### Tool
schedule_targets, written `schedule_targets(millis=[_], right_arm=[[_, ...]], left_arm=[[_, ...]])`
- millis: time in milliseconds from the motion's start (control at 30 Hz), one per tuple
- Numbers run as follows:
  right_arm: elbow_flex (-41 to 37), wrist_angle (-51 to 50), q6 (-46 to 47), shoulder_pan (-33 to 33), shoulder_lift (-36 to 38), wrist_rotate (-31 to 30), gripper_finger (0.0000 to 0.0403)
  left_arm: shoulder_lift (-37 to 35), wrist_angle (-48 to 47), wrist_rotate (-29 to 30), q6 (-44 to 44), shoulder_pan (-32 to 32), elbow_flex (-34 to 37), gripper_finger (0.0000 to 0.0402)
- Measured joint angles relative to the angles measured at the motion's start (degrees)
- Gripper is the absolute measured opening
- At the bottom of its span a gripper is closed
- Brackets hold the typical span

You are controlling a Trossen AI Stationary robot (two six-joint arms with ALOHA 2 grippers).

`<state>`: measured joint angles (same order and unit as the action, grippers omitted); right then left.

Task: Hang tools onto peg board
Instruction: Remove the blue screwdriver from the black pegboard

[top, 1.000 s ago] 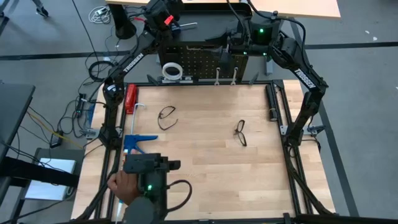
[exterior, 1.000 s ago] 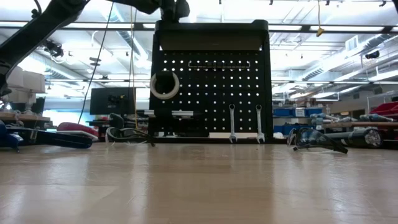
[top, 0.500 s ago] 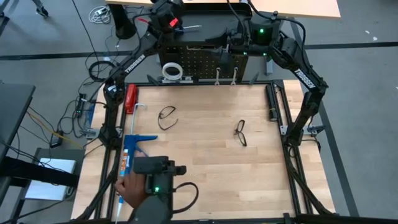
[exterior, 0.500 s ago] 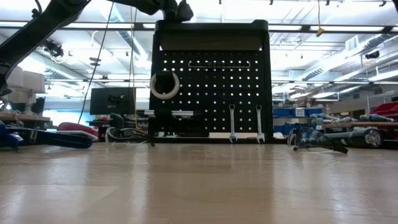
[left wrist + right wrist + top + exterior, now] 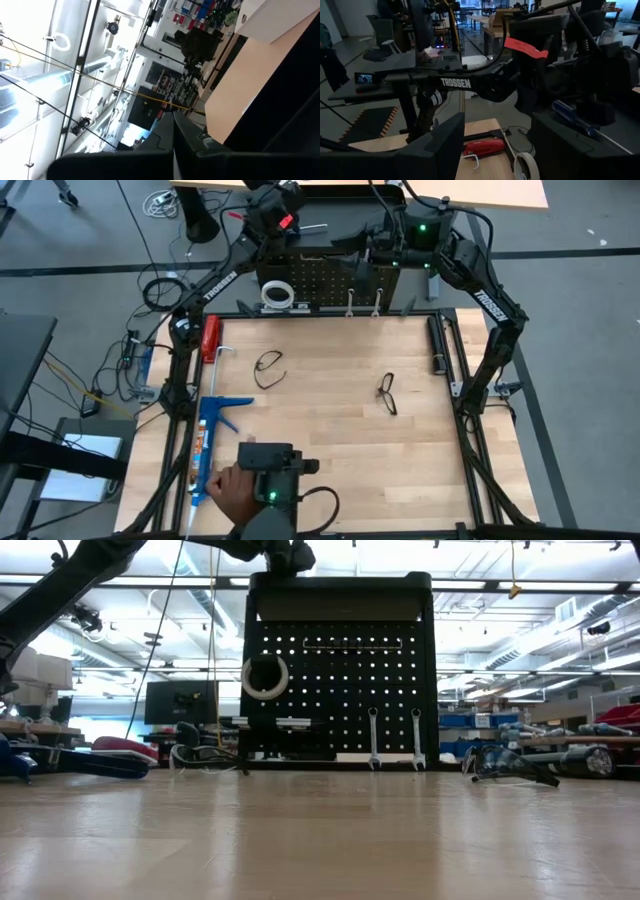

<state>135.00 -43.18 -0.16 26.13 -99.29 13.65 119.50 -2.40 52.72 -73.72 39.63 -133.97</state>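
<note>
With nothing held in the shut left gripper (image 5: 283, 218), it should be lowered slowly onto the far peg board (image 5: 320, 280), the right gripper (image 5: 362, 246) wide and empty beside it.

A red-handled tool (image 5: 209, 338) lies at the table's (image 5: 330, 430) left edge. Nearer the front lies a blue caulking gun (image 5: 209, 436) (long, pointing frontward).

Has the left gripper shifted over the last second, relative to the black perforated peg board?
Yes. In the high view the left gripper has drifted rightward along the peg board's top edge.
</note>
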Motion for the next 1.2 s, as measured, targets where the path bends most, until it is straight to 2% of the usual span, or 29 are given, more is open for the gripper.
schedule_targets(millis=[300, 767, 1200], right_arm=[[0.0, -0.1, 0.0, 0.0, 0.0, 0.0, 0.0230], [0.0, -0.2, 0.2, 0.0, 0.0, 0.0, 0.0230], [0.0, -0.7, 0.6, -0.3, 0.0, 0.0, 0.0230]], left_arm=[[0.4, 5.5, -0.9, -3.7, -1.9, 0.2, 0.0000], [0.5, 9.7, -1.1, -3.2, -4.7, 0.3, 0.0000], [0.2, 20.9, 1.9, -6.8, -2.1, 0.0, 0.0000]])
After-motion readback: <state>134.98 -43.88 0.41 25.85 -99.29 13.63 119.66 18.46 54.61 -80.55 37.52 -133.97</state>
